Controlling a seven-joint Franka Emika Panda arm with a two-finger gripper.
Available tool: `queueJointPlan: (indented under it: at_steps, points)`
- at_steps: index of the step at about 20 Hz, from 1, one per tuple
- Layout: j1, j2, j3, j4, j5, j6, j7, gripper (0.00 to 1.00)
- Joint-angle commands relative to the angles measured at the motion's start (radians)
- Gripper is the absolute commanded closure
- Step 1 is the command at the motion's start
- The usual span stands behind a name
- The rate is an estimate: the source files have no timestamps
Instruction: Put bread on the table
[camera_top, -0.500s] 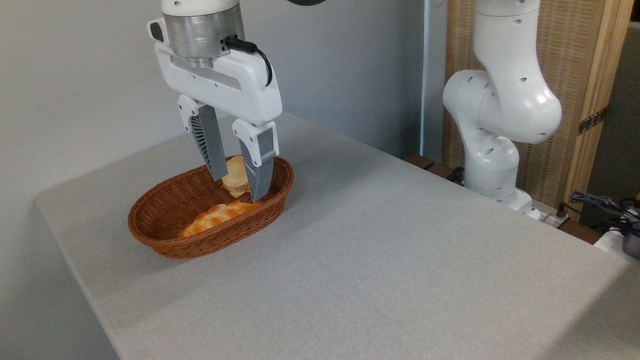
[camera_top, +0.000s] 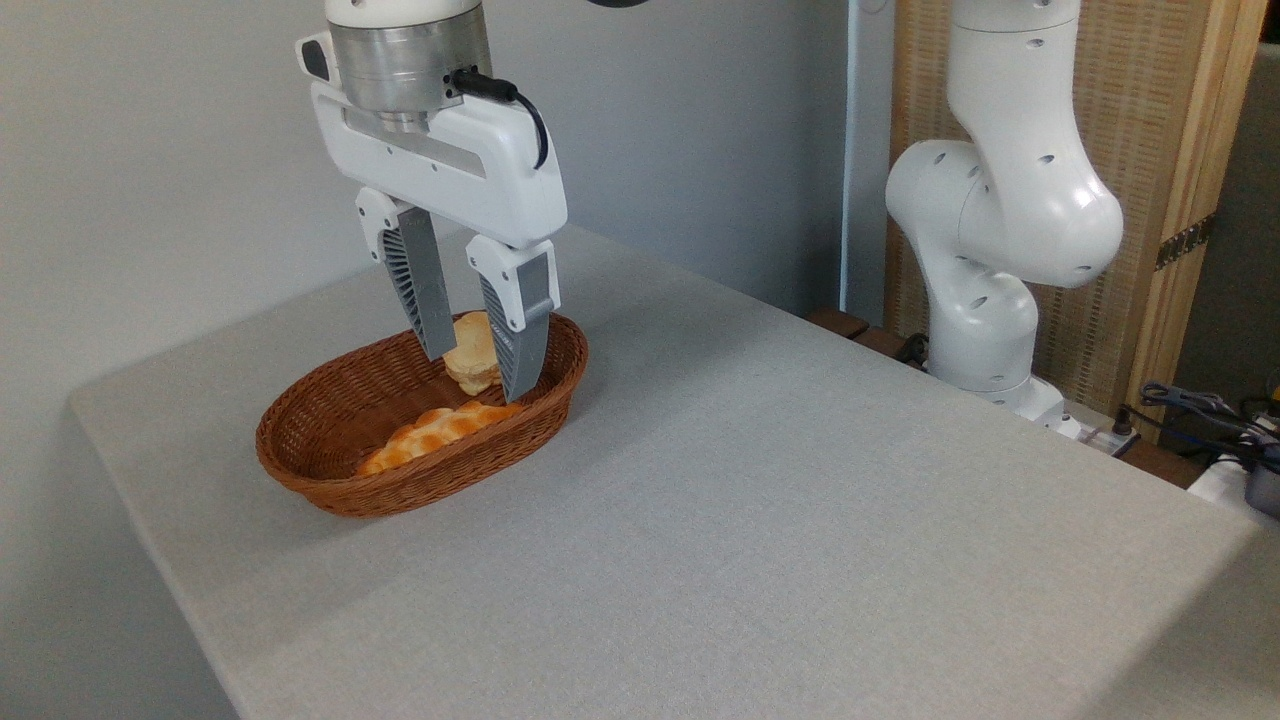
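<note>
Gripper (camera_top: 475, 372) jaws spread, empty, near basket (camera_top: 330, 470), left-centre frame.
Bread (camera_top: 432, 432) looks light, glossy, likely slippery: grasp mid-loaf across its width.

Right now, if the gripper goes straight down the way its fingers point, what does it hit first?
Probably the bare table in front of the basket, below the open gripper. The pale bun seems just behind the fingers; depth is unclear.

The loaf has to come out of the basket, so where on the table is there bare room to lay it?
The table is bare across the whole stretch right of the basket, up to the arm's base, and along the near edge. It is crowded only inside the basket, where the bread and a bun lie beyond the open gripper.
</note>
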Motion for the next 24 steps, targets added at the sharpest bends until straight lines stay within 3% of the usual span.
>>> queueJointPlan:
  at_steps: [1, 6, 15, 20, 22, 24]
  points:
    - [-0.006, -0.018, 0.012, -0.013, -0.02, -0.012, 0.013, 0.0]
    - [-0.006, -0.015, -0.008, -0.011, -0.02, -0.003, 0.01, 0.0]
    - [-0.005, 0.022, -0.226, -0.036, -0.023, 0.066, -0.1, 0.0]
    - [-0.014, 0.083, -0.319, -0.186, -0.003, 0.352, -0.271, 0.0]
    - [-0.014, 0.093, -0.33, -0.223, 0.009, 0.382, -0.268, 0.0]
    - [-0.014, 0.12, -0.332, -0.234, 0.054, 0.388, -0.272, 0.0]
